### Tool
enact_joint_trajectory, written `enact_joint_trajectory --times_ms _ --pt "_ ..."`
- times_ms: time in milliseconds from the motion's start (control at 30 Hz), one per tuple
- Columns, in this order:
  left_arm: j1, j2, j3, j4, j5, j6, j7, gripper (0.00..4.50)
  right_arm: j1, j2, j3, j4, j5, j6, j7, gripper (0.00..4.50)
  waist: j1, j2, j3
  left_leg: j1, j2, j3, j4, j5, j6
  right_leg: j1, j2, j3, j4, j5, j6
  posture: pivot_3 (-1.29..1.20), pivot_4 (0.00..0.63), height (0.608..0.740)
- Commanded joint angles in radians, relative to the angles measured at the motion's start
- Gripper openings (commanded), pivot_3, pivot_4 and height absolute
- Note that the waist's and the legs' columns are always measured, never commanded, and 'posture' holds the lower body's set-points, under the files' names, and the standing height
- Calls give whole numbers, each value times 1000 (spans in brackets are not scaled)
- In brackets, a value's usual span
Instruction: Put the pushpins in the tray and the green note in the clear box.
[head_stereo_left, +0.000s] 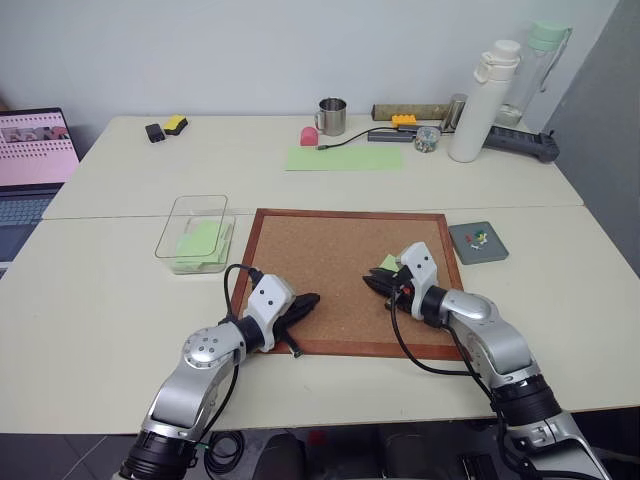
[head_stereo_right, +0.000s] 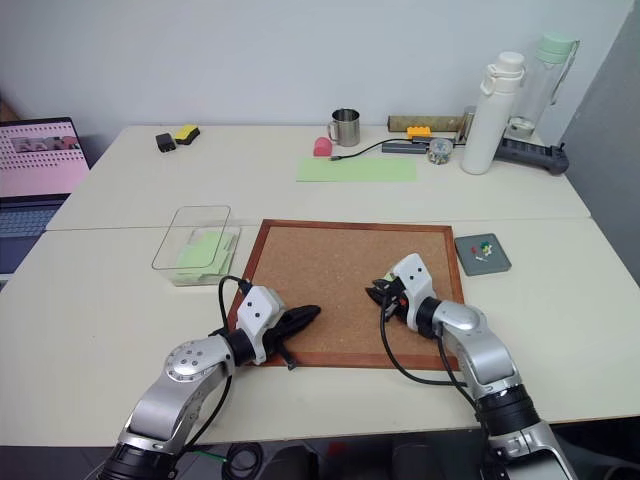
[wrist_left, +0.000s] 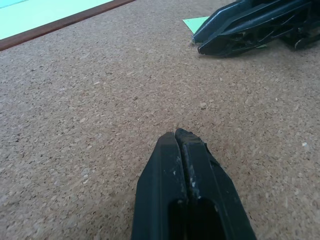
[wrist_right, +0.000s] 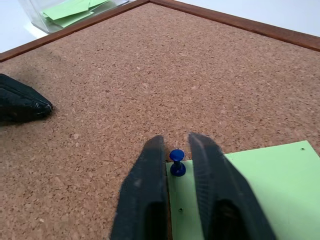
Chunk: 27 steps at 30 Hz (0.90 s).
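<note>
Cork fills the wood-framed cork board (head_stereo_left: 340, 275) that lies flat on the pale worktop (head_stereo_left: 100, 330), and both arms reach over its near half. The right gripper (wrist_right: 176, 150) rests low on the board's right side with its two black fingers (wrist_right: 145, 195) drawn close on either side of a blue pushpin (wrist_right: 176, 162); the pin stands upright, stuck through a corner of the green note (wrist_right: 260, 190), and a thin gap shows between the pin and each finger, so I cannot tell whether the pin is actually clamped. The note lies flat on the cork beneath and beside that gripper. The left gripper (wrist_left: 179, 136) hovers just over the cork near the board's front-left edge, its fingers pressed together and holding nothing. The clear box (head_stereo_left: 193, 233) sits on the worktop just left of the board and holds light-green sheets. The tray (head_stereo_left: 478, 241), small and dark grey, sits just right of the board with a few small coloured pins (head_stereo_left: 481, 237) in it. Farther back lie a long pale-green sheet of paper (head_stereo_left: 345, 158), a metal mug (head_stereo_left: 332, 116) and a white bottle (head_stereo_left: 482, 102).
</note>
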Motion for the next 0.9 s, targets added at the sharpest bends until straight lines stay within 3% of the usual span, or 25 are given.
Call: enact_joint_trajectory --times_ms 33,300,467,567,700,900 --pt "21 12 -4 2 12 20 3 0 10 15 -15 -10 26 8 18 18 0 0 0 0 0 0 0 0 0 0 0 0 0 0 0 0 150 740" --pt "-9 66 20 16 -7 39 -50 0 -13 22 -83 -193 101 -44 39 18 -3 1 1 -1 0 0 0 0 0 -2 0 0 0 0 0 0 150 740" --pt "-138 201 55 62 -50 70 -199 0 2 -142 17 -249 -12 -149 182 18 -6 0 2 -1 0 -1 0 0 0 -2 1 -1 1 0 0 0 150 740" --pt "-239 229 92 108 -127 115 -271 394 -5 -227 68 -220 -81 -269 265 0 -3 -3 4 -1 0 -1 0 0 0 -2 1 -1 1 0 0 0 150 740" --pt "-363 212 163 110 -370 392 -354 1148 -53 -306 117 -148 -153 -444 371 0 0 -5 7 -3 0 -1 0 0 0 -2 1 -1 -1 0 0 0 150 740" --pt "-501 172 214 109 -620 757 -323 2358 -141 -314 150 -56 -205 -604 436 0 -1 -7 10 -3 0 -2 0 0 1 -3 1 -2 0 0 -1 0 150 740"
